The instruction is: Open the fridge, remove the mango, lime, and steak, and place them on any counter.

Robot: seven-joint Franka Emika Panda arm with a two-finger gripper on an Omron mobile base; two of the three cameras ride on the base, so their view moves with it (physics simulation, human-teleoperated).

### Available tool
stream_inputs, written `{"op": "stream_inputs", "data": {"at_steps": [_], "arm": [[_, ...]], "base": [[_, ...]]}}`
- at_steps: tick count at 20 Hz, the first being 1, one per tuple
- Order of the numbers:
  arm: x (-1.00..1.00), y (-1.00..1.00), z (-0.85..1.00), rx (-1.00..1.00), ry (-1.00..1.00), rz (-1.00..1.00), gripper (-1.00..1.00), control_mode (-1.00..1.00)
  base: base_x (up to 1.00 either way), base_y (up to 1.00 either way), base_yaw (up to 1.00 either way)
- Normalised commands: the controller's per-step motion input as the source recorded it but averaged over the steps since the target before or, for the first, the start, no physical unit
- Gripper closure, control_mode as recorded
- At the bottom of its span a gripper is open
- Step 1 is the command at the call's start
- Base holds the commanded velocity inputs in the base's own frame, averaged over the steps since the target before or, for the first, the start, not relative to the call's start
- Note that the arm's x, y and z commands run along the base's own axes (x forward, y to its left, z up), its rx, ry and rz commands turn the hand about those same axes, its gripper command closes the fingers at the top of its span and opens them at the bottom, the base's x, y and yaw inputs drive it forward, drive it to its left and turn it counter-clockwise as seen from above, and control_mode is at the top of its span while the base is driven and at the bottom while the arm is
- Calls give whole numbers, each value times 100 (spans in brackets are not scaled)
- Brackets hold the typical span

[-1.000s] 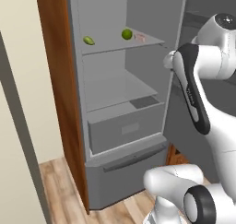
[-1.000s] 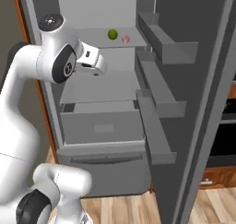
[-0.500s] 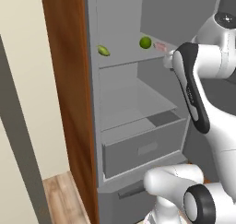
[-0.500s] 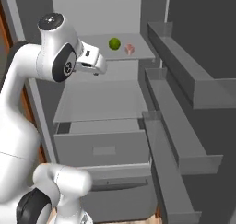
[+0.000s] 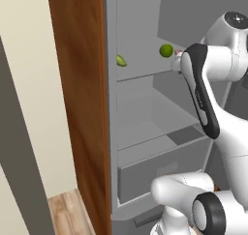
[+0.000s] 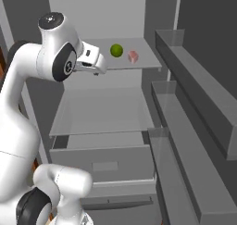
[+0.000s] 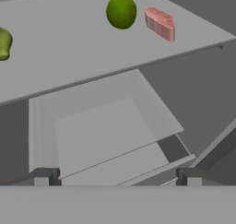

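Note:
The fridge (image 5: 109,108) stands open in front of me. On its upper shelf (image 7: 69,48) lie the yellow-green mango (image 7: 3,43) at the left, the round green lime (image 7: 121,11) and the pinkish-red steak (image 7: 160,22) to its right. In the left base view the mango (image 5: 121,61) and the lime (image 5: 166,50) rest on the same shelf. The right base view shows the lime (image 6: 116,50) beside the steak (image 6: 133,57). My gripper (image 7: 117,177) is open and holds nothing. It hovers in front of that shelf, short of the food (image 6: 98,65). The counter is out of view.
Door shelves (image 6: 185,103) jut out on the right of the open fridge. A grey drawer (image 6: 104,161) sits below the lower shelf. A reddish-brown wood panel (image 5: 77,84) flanks the fridge on the left, with a pale wall beyond it.
Both base views have closed in on the fridge, so its inside looks larger and has shifted in the picture. The gripper stays open near the upper shelf.

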Motion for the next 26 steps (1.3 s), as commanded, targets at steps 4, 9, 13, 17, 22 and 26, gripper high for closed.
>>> {"op": "stream_inputs", "data": {"at_steps": [4, 9, 13, 17, 22, 26], "arm": [[0, 0, 0, 0, 0, 0, -100, 100], [3, 0, 0, 0, 4, 0, -100, -100], [43, 0, 0, 0, 4, 1, -100, -100], [55, -4, 0, 0, 1, 2, -100, -100], [56, -6, 0, 0, 3, 1, -100, -100], [76, 0, -6, 0, 4, 0, -100, -100]], "base": [[77, 3, 0], [9, 0, 0], [0, 0, 0], [0, 0, 0], [0, 0, 0], [0, 0, 0]]}}
